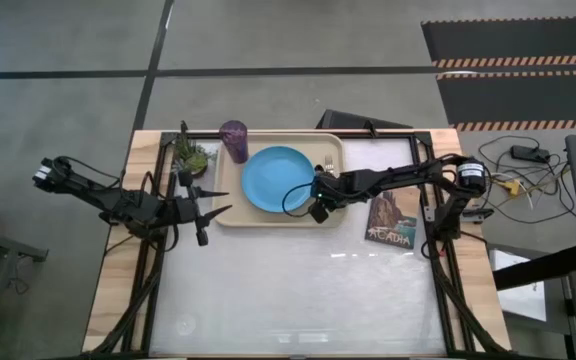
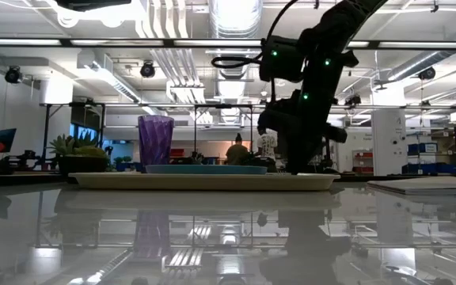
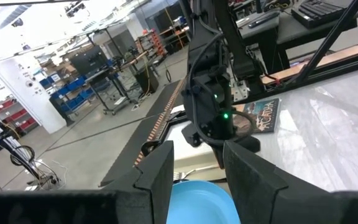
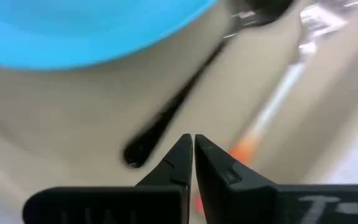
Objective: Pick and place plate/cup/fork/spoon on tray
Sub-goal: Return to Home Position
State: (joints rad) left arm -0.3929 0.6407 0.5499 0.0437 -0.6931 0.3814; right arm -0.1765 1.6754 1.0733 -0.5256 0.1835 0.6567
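Note:
The cream tray [image 1: 230,205] lies at the table's far side. The sky-blue plate [image 1: 276,180] lies flat on it, and the purple cup [image 1: 234,140] stands upright at its far left corner. The dark spoon [image 4: 166,124] and the orange-handled fork [image 4: 272,118] lie side by side on the tray floor, right of the plate. My right gripper [image 4: 193,146] is shut and empty just above the tray [image 4: 73,130], near the handle ends of the spoon and fork. My left gripper [image 1: 220,200] is open and empty at the tray's left edge.
A small green potted plant [image 1: 193,157] stands left of the cup, just off the tray. A dark-covered book [image 1: 390,220] lies on the table right of the tray. The table's near half shows bare white surface [image 1: 298,290].

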